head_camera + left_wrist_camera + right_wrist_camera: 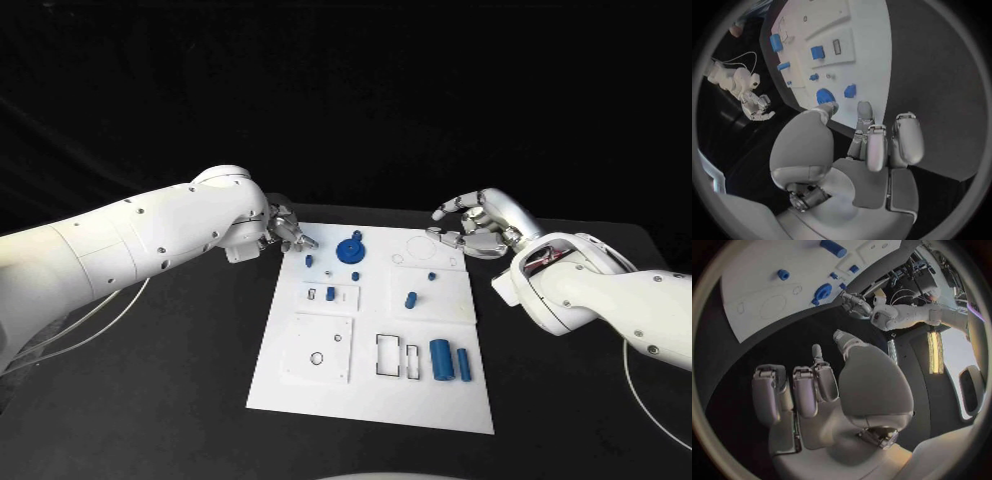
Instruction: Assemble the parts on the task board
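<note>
Silver fingers of the left hand (277, 232) hang apart and empty just off the far left corner of the white task board (325, 385), near the blue gear-like part (351, 249). For a clean pickup, I judge it should centre over the small blue block left of that part before closing. The right hand (480, 222), loosely curled and holding nothing, hovers over the far right corner.

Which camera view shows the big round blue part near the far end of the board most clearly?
The head view: the round blue part lies unobstructed on the task board, near the left hand. The left wrist view shows it partly behind that hand's fingers; the right wrist view shows it small and edge-on.
</note>
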